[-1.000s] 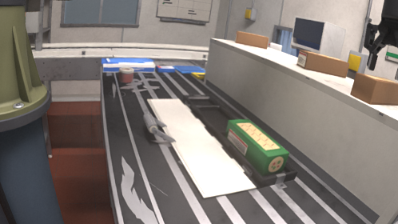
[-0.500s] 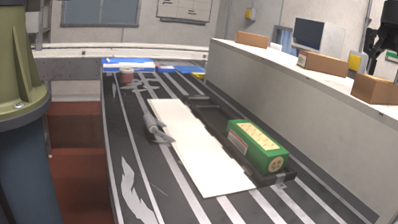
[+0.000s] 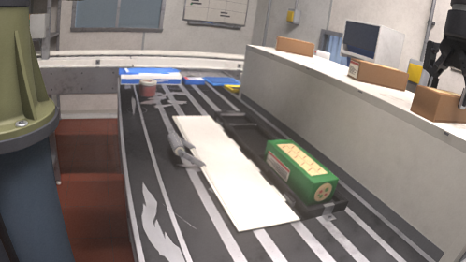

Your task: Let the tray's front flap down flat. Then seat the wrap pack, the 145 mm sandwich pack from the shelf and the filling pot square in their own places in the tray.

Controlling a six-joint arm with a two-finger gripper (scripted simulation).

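The green wrap pack (image 3: 302, 169) lies in the near end of the dark tray (image 3: 276, 159), whose white front flap (image 3: 231, 171) lies flat on the belt beside it. My gripper (image 3: 450, 70) hangs open and empty over the nearest brown sandwich pack (image 3: 437, 104) on the shelf, and two more brown packs (image 3: 378, 74) (image 3: 294, 46) sit farther along. The red filling pot (image 3: 148, 87) stands at the far end of the belt.
The shelf's tall grey front wall (image 3: 355, 135) runs right beside the tray. Blue and yellow boxes (image 3: 149, 76) lie across the belt's far end. A grey tool (image 3: 180, 147) lies on the belt left of the flap.
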